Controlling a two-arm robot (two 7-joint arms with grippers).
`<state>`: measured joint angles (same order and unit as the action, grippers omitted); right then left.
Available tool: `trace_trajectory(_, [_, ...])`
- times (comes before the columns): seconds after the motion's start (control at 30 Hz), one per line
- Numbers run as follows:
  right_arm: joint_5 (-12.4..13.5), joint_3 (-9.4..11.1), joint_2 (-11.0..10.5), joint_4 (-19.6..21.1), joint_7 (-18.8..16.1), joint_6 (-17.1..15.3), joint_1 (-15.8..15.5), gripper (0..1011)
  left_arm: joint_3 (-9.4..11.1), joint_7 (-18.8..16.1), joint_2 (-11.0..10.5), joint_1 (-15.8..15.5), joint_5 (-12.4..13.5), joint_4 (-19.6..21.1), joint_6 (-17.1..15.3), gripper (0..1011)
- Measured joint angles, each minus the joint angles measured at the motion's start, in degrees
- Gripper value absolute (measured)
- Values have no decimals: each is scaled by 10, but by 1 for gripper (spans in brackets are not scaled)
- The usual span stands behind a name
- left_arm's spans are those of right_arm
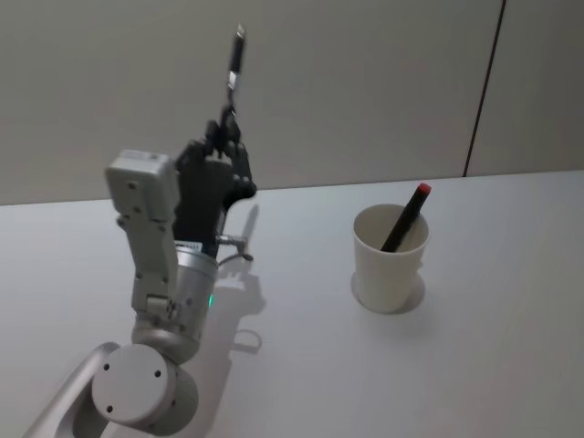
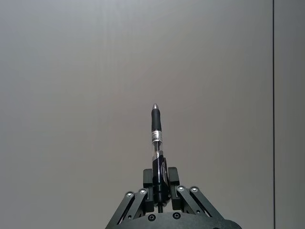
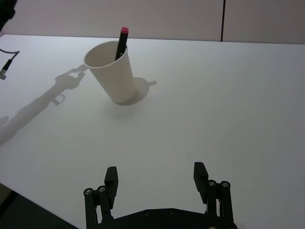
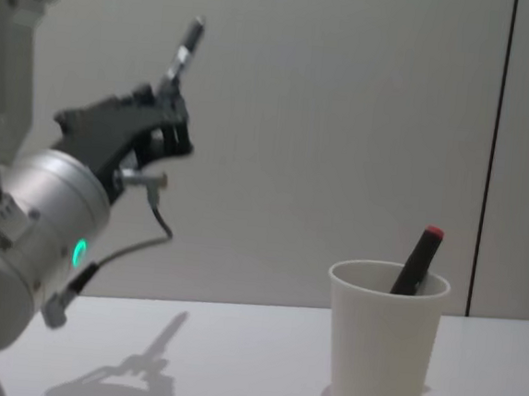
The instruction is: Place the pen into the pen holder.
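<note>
My left gripper (image 1: 224,128) is raised high above the table's left side, shut on a black pen (image 1: 234,64) that points up and away from it. The left wrist view shows the pen (image 2: 156,138) clamped between the fingers (image 2: 173,182), tip toward the wall. From the chest view the pen (image 4: 183,52) sticks up out of the left gripper (image 4: 169,97). The white paper cup pen holder (image 1: 390,260) stands to the right on the table, with a black pen with a red end (image 1: 408,216) leaning inside. My right gripper (image 3: 157,176) is open, raised over the table, facing the pen holder (image 3: 113,72).
The white table (image 1: 493,365) spreads around the cup, with a grey wall behind. The left arm's shadow (image 3: 52,93) falls on the table left of the cup. A thin cable (image 4: 131,242) loops from the left wrist.
</note>
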<state>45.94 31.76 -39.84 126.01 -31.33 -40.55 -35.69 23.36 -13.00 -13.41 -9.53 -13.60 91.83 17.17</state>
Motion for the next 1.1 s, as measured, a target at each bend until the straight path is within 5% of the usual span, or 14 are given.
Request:
trace_trajectory(0.33, [30,-16,-13,1,8,9,20,1001,-9,-15,15,-10,-7,-12,69,183])
trace_trajectory(0.67, [115,-59,-47,6,31,40,83,1001,-11,35,12,-5,-14,-11,75,183])
trace_trajectory(0.87, [181,-99,-77,7,50,72,138,1002,-12,81,5,1,-18,-6,61,183])
trace_trajectory(1.1, [262,-171,-108,0,72,119,240,1001,-13,150,-8,8,-22,3,32,183])
